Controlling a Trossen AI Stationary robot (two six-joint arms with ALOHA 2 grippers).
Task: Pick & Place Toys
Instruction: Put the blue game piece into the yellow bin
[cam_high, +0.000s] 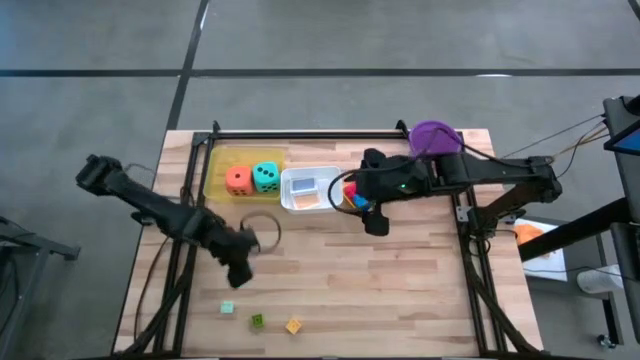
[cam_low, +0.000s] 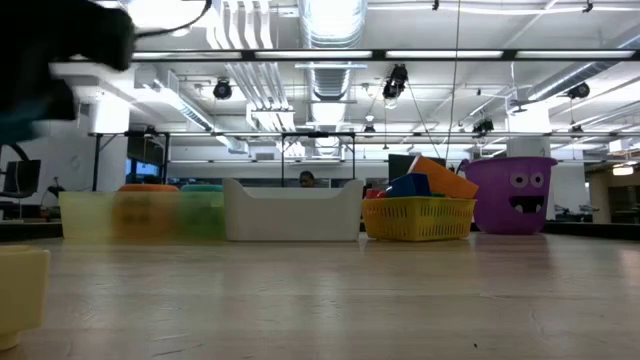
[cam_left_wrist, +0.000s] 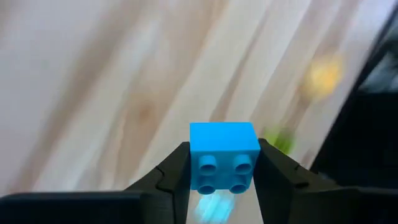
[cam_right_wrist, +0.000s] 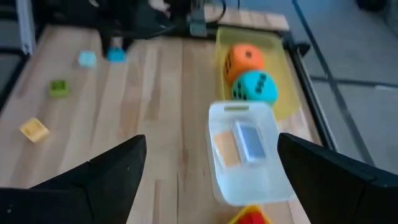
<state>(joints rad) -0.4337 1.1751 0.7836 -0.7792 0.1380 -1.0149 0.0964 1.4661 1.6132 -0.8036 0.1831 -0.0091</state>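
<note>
Left hand (cam_left_wrist: 222, 177) is clenched on a blue block (cam_left_wrist: 224, 155), pinched by its two side faces and lifted clear of the worktop (cam_high: 400, 290); I read the hold as shallow, so a quick swing toward the trays could twist the block out and drop it among the loose blocks (cam_high: 258, 321) near the front edge. Right hand (cam_right_wrist: 211, 180) hangs released over the white tray (cam_right_wrist: 249, 158) with its cards (cam_right_wrist: 239, 144), dice (cam_right_wrist: 255, 87) just beyond; if I bring the left arm in there, I risk the arms clashing.
</note>
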